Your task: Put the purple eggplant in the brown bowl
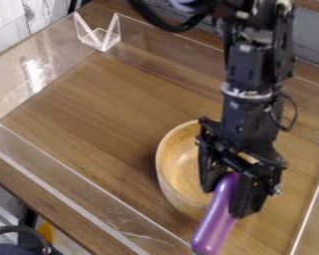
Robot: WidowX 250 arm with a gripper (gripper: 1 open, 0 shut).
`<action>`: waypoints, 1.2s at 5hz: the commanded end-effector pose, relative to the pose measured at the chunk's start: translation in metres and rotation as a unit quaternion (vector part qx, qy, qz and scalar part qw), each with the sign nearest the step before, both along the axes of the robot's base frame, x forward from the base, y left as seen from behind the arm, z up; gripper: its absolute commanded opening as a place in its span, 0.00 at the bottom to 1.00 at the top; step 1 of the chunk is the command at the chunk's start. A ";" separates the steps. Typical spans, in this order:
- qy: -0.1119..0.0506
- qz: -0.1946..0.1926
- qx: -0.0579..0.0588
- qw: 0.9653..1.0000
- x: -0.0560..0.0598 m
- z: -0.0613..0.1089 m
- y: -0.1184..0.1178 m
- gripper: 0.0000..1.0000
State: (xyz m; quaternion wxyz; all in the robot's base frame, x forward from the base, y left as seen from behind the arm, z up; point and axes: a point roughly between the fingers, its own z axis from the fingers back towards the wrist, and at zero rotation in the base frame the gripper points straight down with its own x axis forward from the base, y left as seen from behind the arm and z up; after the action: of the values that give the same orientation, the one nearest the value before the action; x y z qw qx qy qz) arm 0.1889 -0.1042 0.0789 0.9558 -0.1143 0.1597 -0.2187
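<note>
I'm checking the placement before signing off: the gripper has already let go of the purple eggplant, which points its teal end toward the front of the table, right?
Not quite: the camera view shows the gripper holding the purple eggplant. Its teal end does point toward the front.

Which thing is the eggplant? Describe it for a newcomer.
At the black robot gripper, by the round light-brown wooden bowl, look toward the picture's bottom edge. The glossy purple elongated eggplant is there, the only purple thing.
</note>
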 end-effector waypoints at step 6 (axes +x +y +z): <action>-0.028 0.016 0.005 0.999 0.015 0.026 0.028 0.00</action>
State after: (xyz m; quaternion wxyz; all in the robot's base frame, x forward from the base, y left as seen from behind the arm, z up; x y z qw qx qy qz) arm 0.1974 -0.0758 0.0908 0.9605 -0.1051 0.1638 -0.1988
